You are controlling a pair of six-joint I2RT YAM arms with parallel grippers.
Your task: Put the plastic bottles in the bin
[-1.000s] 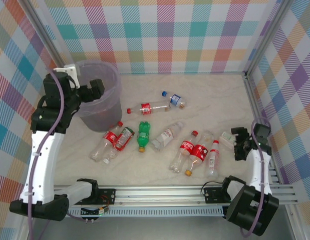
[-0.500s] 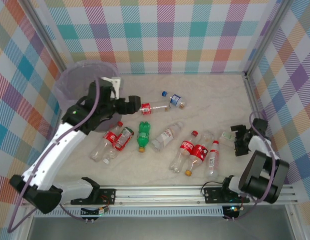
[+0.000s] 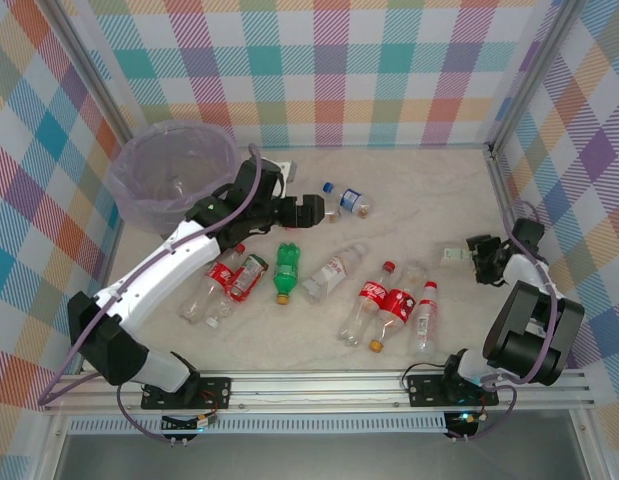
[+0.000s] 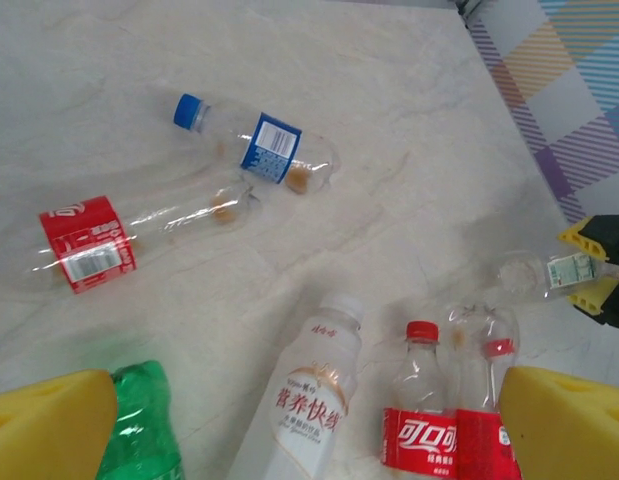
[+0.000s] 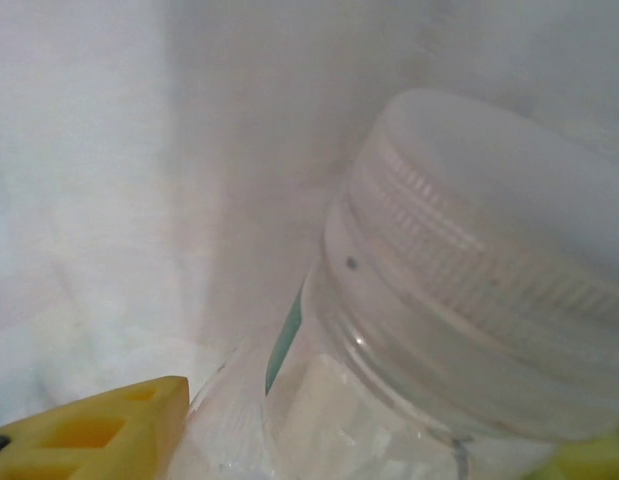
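About ten plastic bottles point(image 3: 334, 270) lay on worktop point(image 3: 419, 190), outside bin point(image 3: 124, 195) | likely light, slick, crushable; best taken mid-body | left end effector point(image 3: 314, 210) spread | right end effector point(image 3: 477, 258) straddled white-capped bottle point(image 5: 459, 290), grip unclear

about ten plastic bottles point(image 3: 334, 272) (one green bottle point(image 3: 286, 268)), one bin point(image 3: 129, 196)
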